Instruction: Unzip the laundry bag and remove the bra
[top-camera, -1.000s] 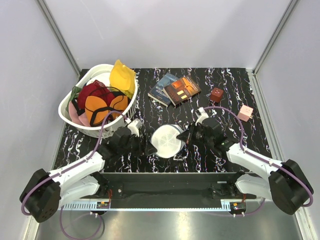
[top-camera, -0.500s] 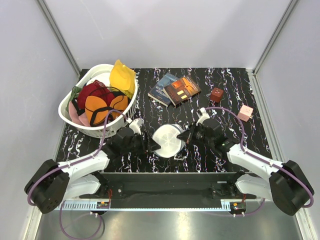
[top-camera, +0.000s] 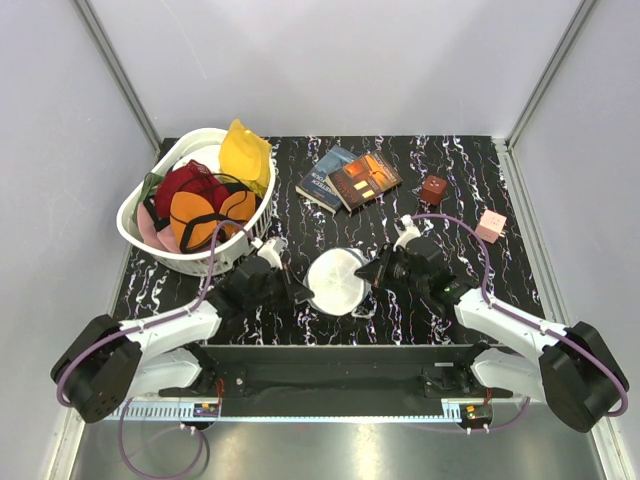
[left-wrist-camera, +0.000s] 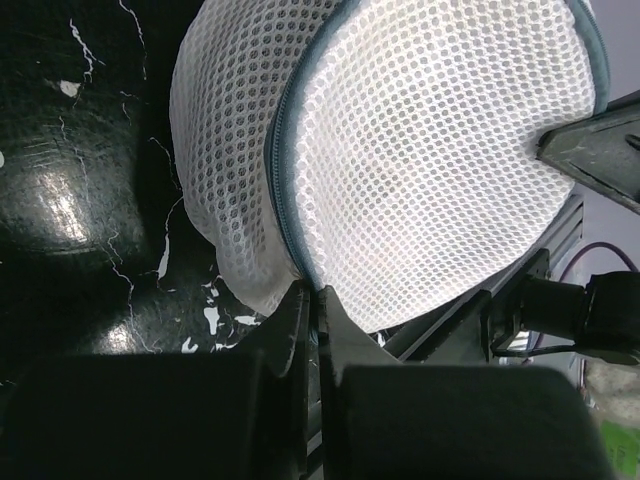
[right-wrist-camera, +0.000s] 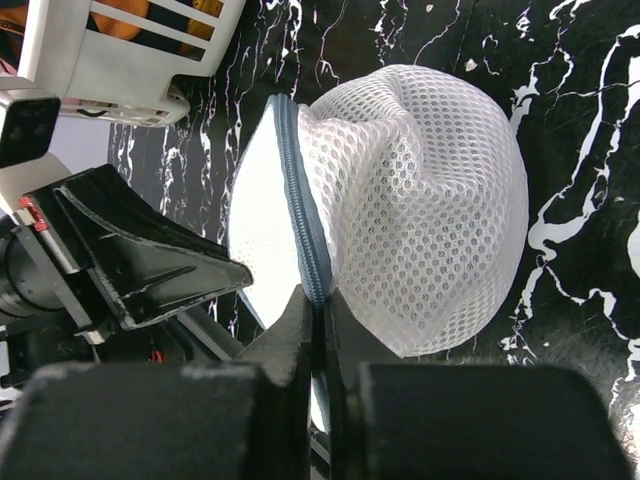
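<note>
The laundry bag (top-camera: 336, 281), a round white mesh pouch with a grey-blue zip seam, sits on the dark table between both arms. My left gripper (top-camera: 297, 293) is shut on the zip seam at the bag's left edge (left-wrist-camera: 300, 280). At the bag's right edge my right gripper (top-camera: 372, 275) is shut on the same seam (right-wrist-camera: 318, 292). In the left wrist view the mesh bag (left-wrist-camera: 420, 150) takes up the upper middle and right; in the right wrist view the bag (right-wrist-camera: 420, 200) bulges to the right of the zip. The zip looks closed. The bra is hidden.
A white slotted basket (top-camera: 150, 240) with red, orange and yellow clothes stands at the back left. Two books (top-camera: 350, 180) lie at the back centre. A dark red cube (top-camera: 433, 189) and a pink cube (top-camera: 490, 226) sit at the back right.
My left gripper moved right to the bag's left edge and closed on the zip seam. The right gripper kept its hold.
</note>
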